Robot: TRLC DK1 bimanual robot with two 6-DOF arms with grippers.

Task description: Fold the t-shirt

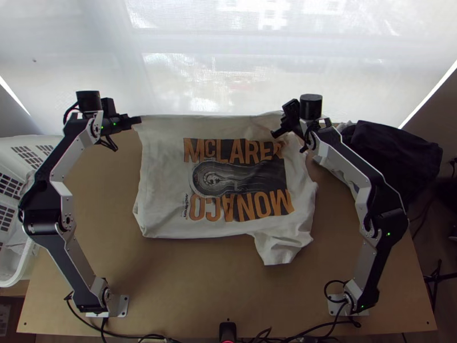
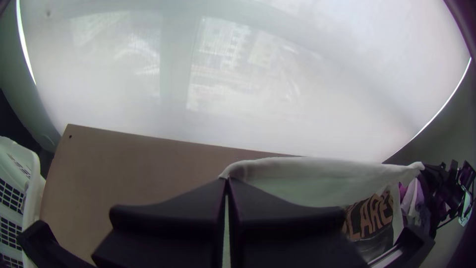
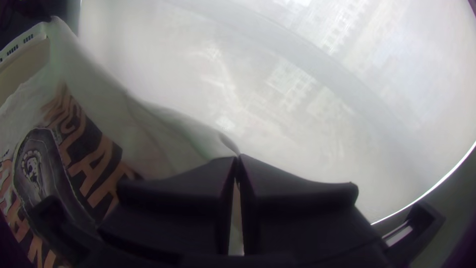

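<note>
- Across the wooden counter (image 1: 171,286) we see the t-shirt (image 1: 165,171) lying print up.
- Left tool (image 1: 137,120): closed on its far left corner.
- Right tool (image 1: 275,135): closed too, we think pinching its far edge toward the right.

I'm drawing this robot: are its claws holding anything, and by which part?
Yes, the t-shirt: the left claw pinches the left corner of its far edge, and the right claw pinches that edge toward its right end.

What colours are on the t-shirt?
The t-shirt is white, its print orange on dark grey; best seen in the top view.
</note>
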